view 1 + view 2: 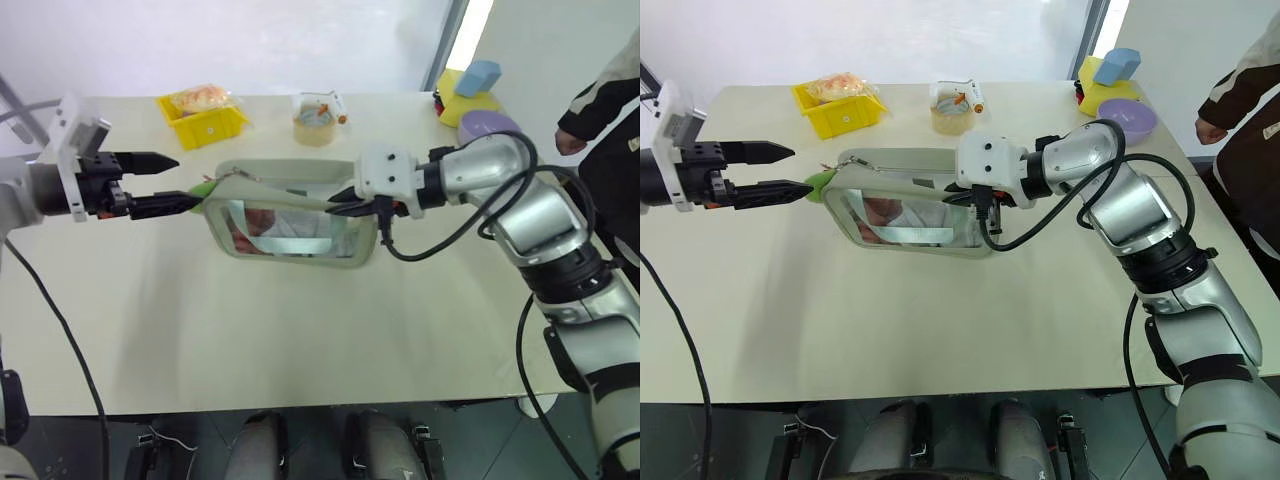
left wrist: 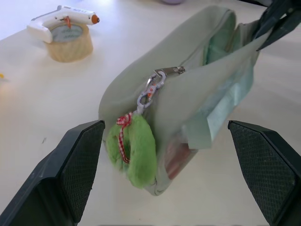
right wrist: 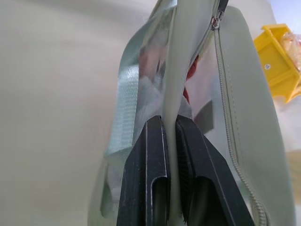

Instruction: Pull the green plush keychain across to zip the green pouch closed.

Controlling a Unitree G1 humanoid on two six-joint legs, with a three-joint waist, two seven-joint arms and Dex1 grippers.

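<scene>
A cream surface (image 1: 250,330) spans the room in front of a pale wall. Bright daylight falls through a window (image 1: 478,25) at the far right corner.

A yellow bin (image 1: 205,122) holding a packet of snacks sits at the far left of the pale table (image 1: 250,330). To its right, a roll of tape (image 1: 314,128) carries a white glue gun (image 2: 61,16) on top. At the far right corner lie a purple bowl (image 1: 487,125), a yellow block and a blue block (image 1: 478,76). A person's dark sleeve (image 1: 600,100) shows at the right edge.
</scene>
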